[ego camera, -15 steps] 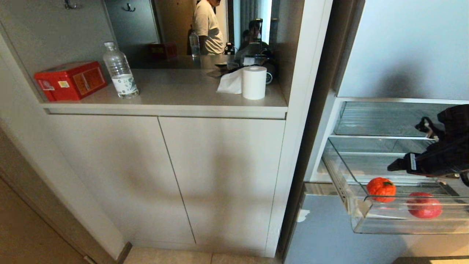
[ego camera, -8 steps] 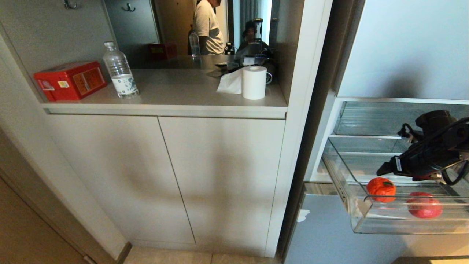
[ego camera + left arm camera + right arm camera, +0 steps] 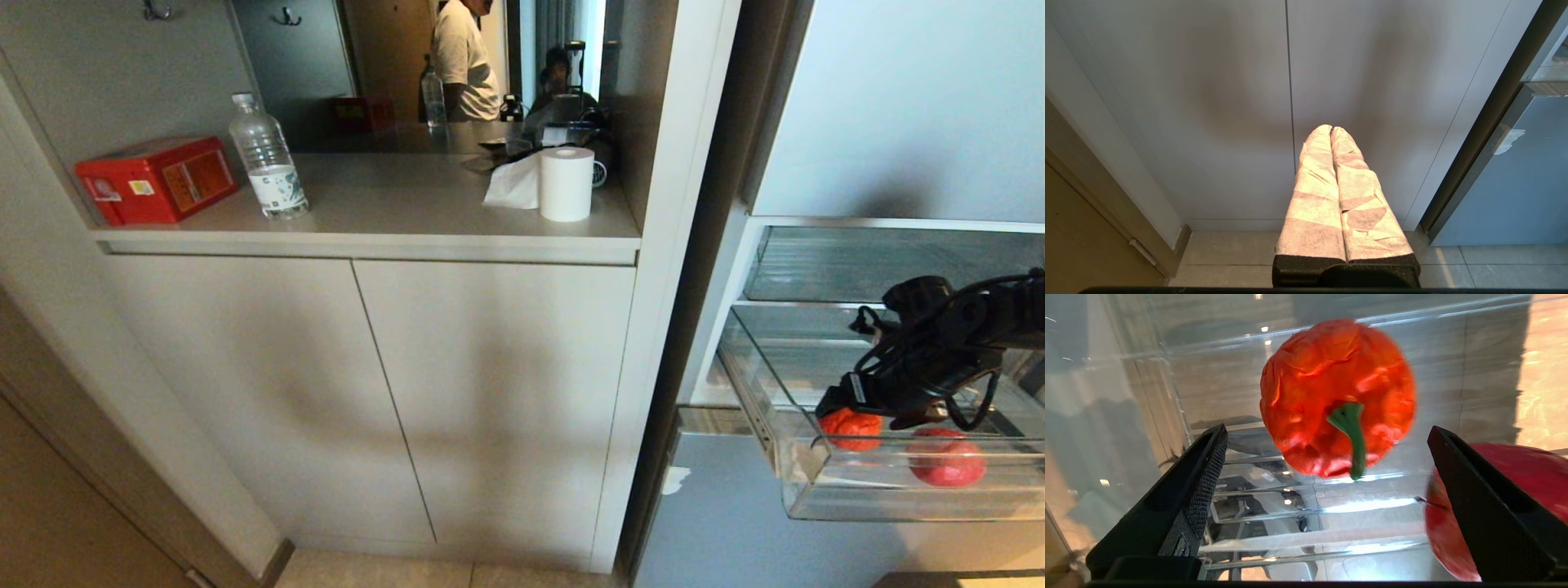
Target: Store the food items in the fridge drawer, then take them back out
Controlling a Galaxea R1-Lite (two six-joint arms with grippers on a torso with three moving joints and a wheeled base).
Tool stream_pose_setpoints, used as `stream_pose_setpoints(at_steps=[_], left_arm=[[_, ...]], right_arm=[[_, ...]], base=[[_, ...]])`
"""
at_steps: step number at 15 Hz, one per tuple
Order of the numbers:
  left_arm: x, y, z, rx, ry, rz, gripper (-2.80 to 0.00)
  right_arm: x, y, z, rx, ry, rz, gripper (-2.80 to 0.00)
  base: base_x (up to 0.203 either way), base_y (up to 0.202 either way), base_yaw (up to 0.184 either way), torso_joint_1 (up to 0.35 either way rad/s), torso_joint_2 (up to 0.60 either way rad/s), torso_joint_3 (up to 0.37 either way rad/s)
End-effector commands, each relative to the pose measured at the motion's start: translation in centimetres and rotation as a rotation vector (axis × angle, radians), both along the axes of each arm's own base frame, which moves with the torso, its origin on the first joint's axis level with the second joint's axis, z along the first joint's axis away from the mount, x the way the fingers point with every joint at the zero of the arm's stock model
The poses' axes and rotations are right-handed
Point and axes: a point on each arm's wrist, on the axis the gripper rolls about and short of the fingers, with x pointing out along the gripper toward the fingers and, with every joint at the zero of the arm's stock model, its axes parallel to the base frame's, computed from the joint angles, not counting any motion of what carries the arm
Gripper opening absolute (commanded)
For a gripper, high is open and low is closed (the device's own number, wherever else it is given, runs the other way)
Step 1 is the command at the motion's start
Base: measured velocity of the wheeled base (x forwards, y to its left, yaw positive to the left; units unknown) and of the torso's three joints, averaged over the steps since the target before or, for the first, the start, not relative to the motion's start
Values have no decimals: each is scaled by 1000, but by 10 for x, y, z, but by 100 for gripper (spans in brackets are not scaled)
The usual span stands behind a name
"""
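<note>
The fridge drawer (image 3: 804, 482), clear plastic, is pulled out at the lower right. Two food items lie in it: an orange fruit (image 3: 851, 430) with a green stem (image 3: 1337, 396) and, to its right, a red apple (image 3: 945, 459) (image 3: 1441, 539). My right gripper (image 3: 857, 408) (image 3: 1327, 428) tilts down into the drawer just above the orange fruit. Its black fingers are open wide, and the fruit lies just beyond the tips. The left gripper (image 3: 1331, 128) is shut, its pale wrapped fingers pressed together low before the cupboard doors.
A glass shelf (image 3: 857, 261) lies above the drawer, the silver-blue fridge door panel (image 3: 718, 523) below it. Left of the fridge, the counter (image 3: 392, 229) holds a red box (image 3: 155, 180), a water bottle (image 3: 268, 159) and a paper roll (image 3: 566, 184). A person (image 3: 464, 57) shows in the mirror.
My right gripper has come down and to the left, tipping nose-down from above the drawer to just over the orange fruit. Both fruits lie where they were.
</note>
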Motion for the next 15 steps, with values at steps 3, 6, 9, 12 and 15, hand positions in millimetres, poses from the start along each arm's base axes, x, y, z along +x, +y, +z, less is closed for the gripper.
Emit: stream_pose_setpoints(at_steps=[3, 6, 9, 12, 15], left_arm=[[0, 0, 0, 0, 2, 0, -280], [0, 0, 0, 0, 2, 0, -280], [0, 0, 0, 0, 2, 0, -280], [0, 0, 0, 0, 2, 0, -280], [0, 0, 0, 0, 2, 0, -280]], right_arm=[[14, -3, -22, 14, 31, -10, 0], [16, -4, -27, 15, 40, -10, 0], [17, -4, -33, 21, 51, -13, 0], [19, -5, -30, 22, 37, -20, 0], [17, -4, -19, 15, 13, -18, 0]], base=[[0, 0, 0, 0, 0, 0], [0, 0, 0, 0, 0, 0], [0, 0, 0, 0, 0, 0], [0, 0, 0, 0, 0, 0], [0, 0, 0, 0, 0, 0]])
